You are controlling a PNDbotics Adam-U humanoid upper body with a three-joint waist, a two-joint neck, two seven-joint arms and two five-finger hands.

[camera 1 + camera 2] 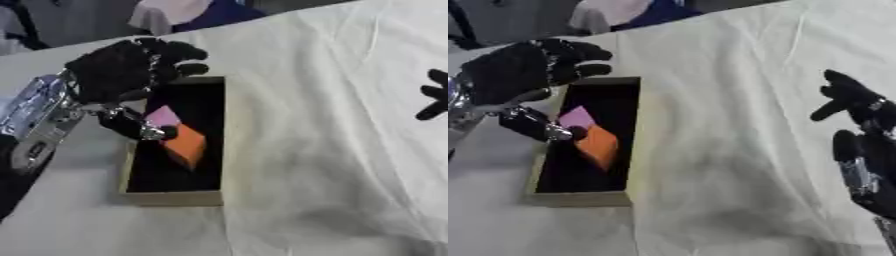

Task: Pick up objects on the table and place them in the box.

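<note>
A white cloth [332, 150] covers the table, wrinkled and lit from above. On it, left of centre, lies a shallow tan box [229, 145] with a black lining, its long side running away from the robot.

The left hand [122, 70] hangs over the far left end of the box, palm down, its silver forearm coming in from the left edge. The fingers [179, 52] are spread and only lightly bent, reaching over the far rim, and they hold nothing. The thumb [140, 129] points down into the box, its tip just beside the blocks; whether it touches them cannot be told.

The right hand [864, 130] shows at the right edge, well apart from the box, raised above the cloth with its fingers relaxed and pointing up and to the left, holding nothing.

Inside the box, an orange block [185, 145] lies tilted on the black lining, near the middle. A smaller pink block [163, 116] sits just beyond it, touching its far corner.

No writing can be read anywhere.
</note>
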